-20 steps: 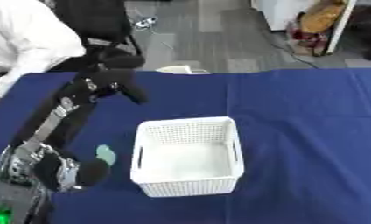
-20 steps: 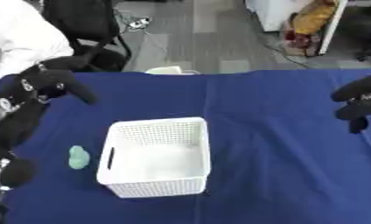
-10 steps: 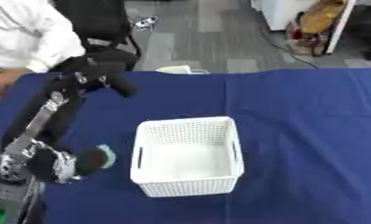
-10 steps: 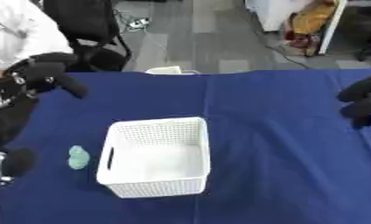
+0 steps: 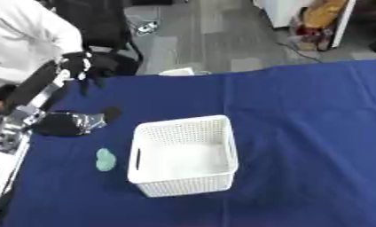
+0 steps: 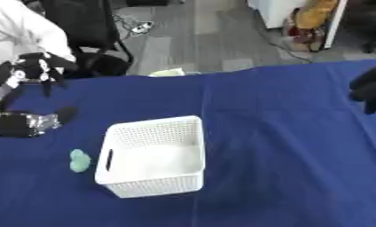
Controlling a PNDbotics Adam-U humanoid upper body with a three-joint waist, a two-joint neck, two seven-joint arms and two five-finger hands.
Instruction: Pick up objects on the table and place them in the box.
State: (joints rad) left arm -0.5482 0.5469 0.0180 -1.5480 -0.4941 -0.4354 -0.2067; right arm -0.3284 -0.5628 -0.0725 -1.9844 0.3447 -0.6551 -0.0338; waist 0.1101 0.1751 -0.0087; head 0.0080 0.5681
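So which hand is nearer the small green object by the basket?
Left. The left hand is raised beyond the green object, on its side of the table; the right hand is far across, past the basket.

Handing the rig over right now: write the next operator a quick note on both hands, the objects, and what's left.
Left hand: raised at the table's far left edge, holding nothing.
Right hand: at the right edge, nothing visibly held; finger state unclear.
White box: mid-table, looks empty.
Small green object: on the blue cloth, just left of the box.
Done: nothing boxed yet.
Left: pick up the green object, likely with the left hand, and drop it in.
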